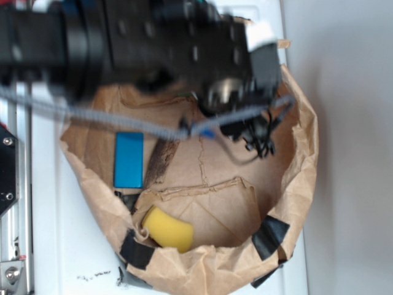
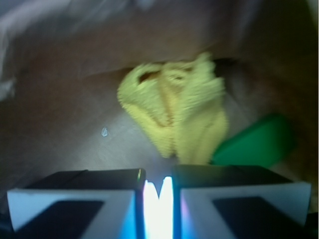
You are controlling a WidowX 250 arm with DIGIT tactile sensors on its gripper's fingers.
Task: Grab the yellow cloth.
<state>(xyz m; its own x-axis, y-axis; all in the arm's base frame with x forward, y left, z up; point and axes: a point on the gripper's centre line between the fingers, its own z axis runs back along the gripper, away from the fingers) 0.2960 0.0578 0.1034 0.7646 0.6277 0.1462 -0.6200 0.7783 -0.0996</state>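
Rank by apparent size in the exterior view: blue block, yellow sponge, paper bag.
1. paper bag, by far the largest; it holds the others.
2. and 3. blue block and yellow sponge look about alike, and the sponge is partly hidden by a paper fold, so no ranking between them.

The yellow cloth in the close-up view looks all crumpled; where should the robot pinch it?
Probably the raised bunch of folds at the middle of the yellow cloth, coming straight down from above. The folds stand up and give something to pinch, while the green block crowds its right edge. The gripper looks nearly closed, so it would open first.
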